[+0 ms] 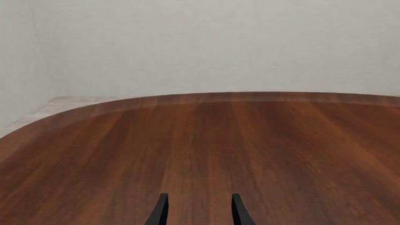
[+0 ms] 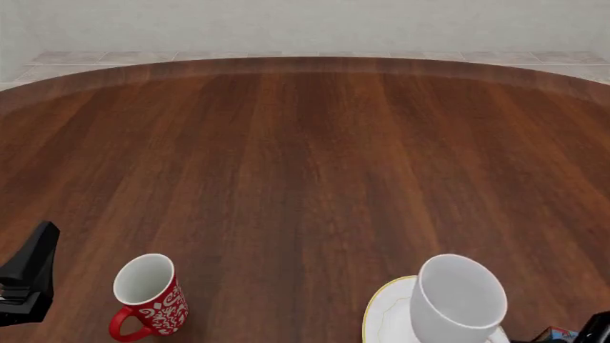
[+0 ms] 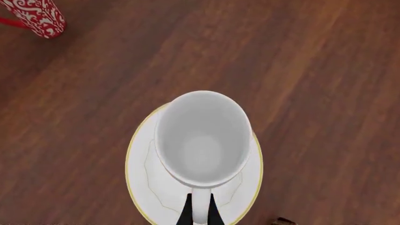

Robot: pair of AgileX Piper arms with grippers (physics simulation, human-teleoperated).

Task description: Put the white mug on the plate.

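Although the front view cuts off the near edge of the scene, we can place the main items. We see only the far part of the plate point(image 2: 384, 314) there, its gold-yellow rim running out of frame at the bottom, and the right tool point(image 3: 200, 212) appears in that view only as a dark fragment in the lower right corner. The left arm point(image 2: 28, 282) shows as a black block at the left edge; we cannot make out its tool from that angle.

The white mug point(image 2: 458, 300) is over the plate, mouth up and leaning slightly; we cannot tell whether its base rests on the plate or hangs just above it. Its interior point(image 3: 201, 140) looks empty in the right wrist view. The red mug point(image 2: 150, 294) stands upright on the bench point(image 2: 305, 157) well to the left of the plate, handle toward the camera, interior also empty as far as we can see.

From the right wrist view we note the right tool's two dark fingertips point(image 3: 184, 215) closed narrowly on the mug's handle point(image 3: 199, 208), one on each side. The left tool point(image 1: 198, 211) hangs over bare bench, fingertips parted with a clear gap and nothing between them.
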